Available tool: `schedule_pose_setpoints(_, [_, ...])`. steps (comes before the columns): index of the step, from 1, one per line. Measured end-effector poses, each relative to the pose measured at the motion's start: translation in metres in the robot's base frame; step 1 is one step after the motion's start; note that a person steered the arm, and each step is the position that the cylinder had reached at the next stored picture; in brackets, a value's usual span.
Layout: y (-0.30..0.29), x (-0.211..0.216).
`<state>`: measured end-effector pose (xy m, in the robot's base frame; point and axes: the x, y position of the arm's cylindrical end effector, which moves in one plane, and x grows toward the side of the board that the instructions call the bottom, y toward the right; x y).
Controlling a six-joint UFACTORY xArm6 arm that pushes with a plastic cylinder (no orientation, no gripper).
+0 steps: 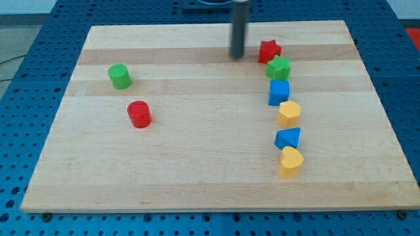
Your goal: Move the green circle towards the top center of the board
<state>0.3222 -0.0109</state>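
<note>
Surface (pixel 197 170): we work on a pale wooden board that fills most of the view, lying on a blue perforated bench (pixel 20 65).

Rod: our dark rod comes down from the far edge, a little right of centre; it carries no jaws, so we report neither wide nor narrow nor holding.

My tip (pixel 237 56): it stands on the far part of the surface, just left of the red star and apart from it, touching no block.

Green circle (pixel 119 77): the task's block stands upright on the left side of the surface, in its far half, well apart from my tip and alone apart from the red cylinder.

Red cylinder (pixel 139 114): it sits near the green circle, nearer to us and slightly to the right, with a gap between the two.

Right-hand column: six blocks run from far to near down the right side.

Red star (pixel 268 51): farthest in the column.

Green star (pixel 279 67): just beside the red star, on its near right; we cannot tell whether they touch.

Blue cube (pixel 279 92): directly nearer than the green star.

Yellow hexagonal block (pixel 289 113): next nearer, close against the blue cube.

Blue block (pixel 288 138): roughly triangular, nearer again.

Yellow block (pixel 291 162): nearest of the column, shape unclear.
</note>
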Motion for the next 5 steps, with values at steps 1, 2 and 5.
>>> schedule_pose_setpoints(1, [-0.082,0.065])
schedule_pose_setpoints(2, [-0.155,0.092])
schedule_pose_setpoints(5, [-0.188,-0.002])
